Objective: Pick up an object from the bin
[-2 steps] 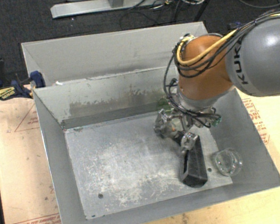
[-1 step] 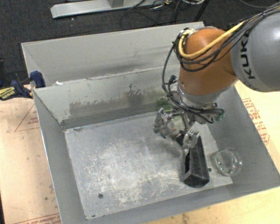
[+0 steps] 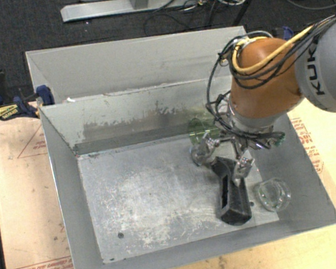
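Note:
My gripper (image 3: 222, 159) hangs low in the right half of the bin, under the orange wrist cover. Its two metal fingertips (image 3: 199, 155) stand apart, so it is open. A long black object (image 3: 232, 195) lies on the bin floor, running from between the fingertips down toward the front wall. Its upper end sits in the gap between them, and I cannot tell whether they touch it. A small clear glass-like cup (image 3: 272, 195) rests just right of the black object. A pale green see-through item (image 3: 198, 125) lies near the back wall, just behind the gripper.
The arm and its cables reach in over the bin's right rim and hide part of the right side. The left and middle floor is bare scratched metal. The bin's sloped walls close in near the cup and the black object.

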Tool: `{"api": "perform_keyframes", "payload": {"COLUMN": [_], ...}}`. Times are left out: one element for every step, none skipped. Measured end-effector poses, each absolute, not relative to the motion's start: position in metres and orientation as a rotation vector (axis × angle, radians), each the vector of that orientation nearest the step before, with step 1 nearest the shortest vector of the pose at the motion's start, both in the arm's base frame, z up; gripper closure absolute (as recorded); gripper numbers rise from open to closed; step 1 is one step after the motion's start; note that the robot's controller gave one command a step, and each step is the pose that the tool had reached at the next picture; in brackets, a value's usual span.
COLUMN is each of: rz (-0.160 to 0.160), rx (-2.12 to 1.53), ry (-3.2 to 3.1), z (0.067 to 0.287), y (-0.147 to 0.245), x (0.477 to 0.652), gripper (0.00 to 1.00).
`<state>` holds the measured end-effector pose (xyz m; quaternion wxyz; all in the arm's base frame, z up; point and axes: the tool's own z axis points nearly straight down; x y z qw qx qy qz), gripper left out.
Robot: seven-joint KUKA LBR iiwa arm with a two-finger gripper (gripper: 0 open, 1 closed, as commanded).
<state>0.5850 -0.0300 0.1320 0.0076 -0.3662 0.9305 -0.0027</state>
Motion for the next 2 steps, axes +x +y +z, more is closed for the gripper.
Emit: {"api": "perform_keyframes", "payload": {"rz": [-0.007,-0.025], "rx": [-1.324,-1.372], "ry": [2.845,2.840], "z": [0.1185,0.1156], "y": [-0.0446,-0.0450], "x": [0.6063,0.6044], "gripper": [0.00,1.00]}}
